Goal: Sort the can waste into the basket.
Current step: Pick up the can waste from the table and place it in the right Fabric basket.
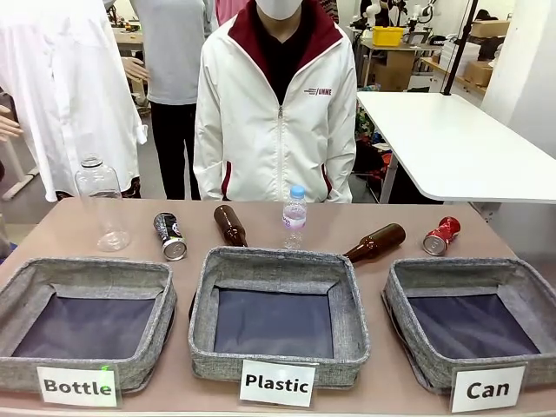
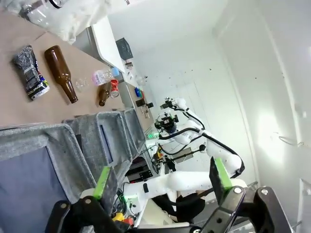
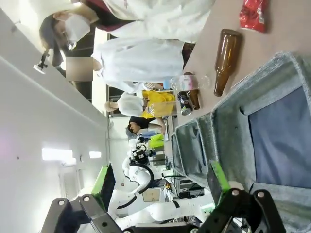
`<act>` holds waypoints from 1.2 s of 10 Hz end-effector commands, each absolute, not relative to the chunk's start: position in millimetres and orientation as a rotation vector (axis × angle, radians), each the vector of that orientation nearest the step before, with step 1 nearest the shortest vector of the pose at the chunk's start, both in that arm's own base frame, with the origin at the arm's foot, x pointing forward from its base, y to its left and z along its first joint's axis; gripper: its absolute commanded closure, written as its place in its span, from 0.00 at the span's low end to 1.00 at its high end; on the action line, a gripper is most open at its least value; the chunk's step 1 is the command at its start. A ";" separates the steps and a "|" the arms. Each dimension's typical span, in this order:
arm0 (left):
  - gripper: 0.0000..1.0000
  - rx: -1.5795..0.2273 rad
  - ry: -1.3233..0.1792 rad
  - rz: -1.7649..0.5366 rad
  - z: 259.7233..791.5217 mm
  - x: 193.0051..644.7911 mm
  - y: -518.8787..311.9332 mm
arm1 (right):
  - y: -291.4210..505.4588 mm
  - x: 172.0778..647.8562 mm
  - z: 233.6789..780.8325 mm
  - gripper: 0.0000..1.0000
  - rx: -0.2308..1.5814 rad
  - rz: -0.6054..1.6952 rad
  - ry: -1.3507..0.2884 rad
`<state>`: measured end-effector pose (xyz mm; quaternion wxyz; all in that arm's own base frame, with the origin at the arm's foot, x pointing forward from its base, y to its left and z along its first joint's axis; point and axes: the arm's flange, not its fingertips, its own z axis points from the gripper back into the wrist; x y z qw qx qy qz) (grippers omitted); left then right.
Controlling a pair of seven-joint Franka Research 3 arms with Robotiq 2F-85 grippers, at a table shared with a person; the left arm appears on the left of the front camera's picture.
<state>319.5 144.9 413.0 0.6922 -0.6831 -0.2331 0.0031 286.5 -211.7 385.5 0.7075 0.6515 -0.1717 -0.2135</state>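
A black dented can [image 1: 170, 235] lies on the table behind the left basket, also seen in the left wrist view [image 2: 30, 73]. A crushed red can [image 1: 441, 235] lies behind the right basket, the one labelled "Can" [image 1: 408, 287]; the right wrist view shows this can [image 3: 253, 14] and that basket's wall [image 3: 277, 73]. The small red can [image 2: 114, 88] shows far off in the left wrist view. My left gripper [image 2: 160, 182] is open and holds nothing. My right gripper [image 3: 160, 182] is open too, raised near the "Can" basket with nothing between its fingers.
Baskets labelled "Bottle" [image 1: 26, 304] and "Plastic" [image 1: 204, 300] stand at left and middle. Two brown glass bottles [image 1: 229, 224] [image 1: 375, 242] lie, and a small clear bottle [image 1: 294, 216] and a large clear bottle [image 1: 101, 201] stand, behind them. A person [image 1: 278, 113] stands at the far edge.
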 end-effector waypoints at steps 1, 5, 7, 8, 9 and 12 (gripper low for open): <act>0.00 -1.535 -0.532 -0.030 412.3 319.3 152.5 | -214.5 281.1 390.9 0.00 1.457 -0.443 -0.389; 0.00 -1.510 -0.532 0.065 405.5 318.1 159.9 | -214.5 281.1 390.9 0.00 1.457 -0.443 -0.389; 0.00 -1.347 -0.473 -0.112 447.2 310.9 126.5 | -214.5 281.1 390.9 0.00 1.457 -0.443 -0.389; 0.00 -1.175 -0.394 -0.226 473.0 307.7 98.6 | -214.5 281.1 390.9 0.00 1.457 -0.443 -0.389; 0.00 -0.985 -0.320 -0.322 501.5 309.1 38.7 | -214.5 281.1 390.9 0.00 1.457 -0.443 -0.389; 0.00 -0.570 -0.229 -0.313 519.4 333.6 -83.2 | -214.5 281.1 390.9 0.00 1.457 -0.443 -0.389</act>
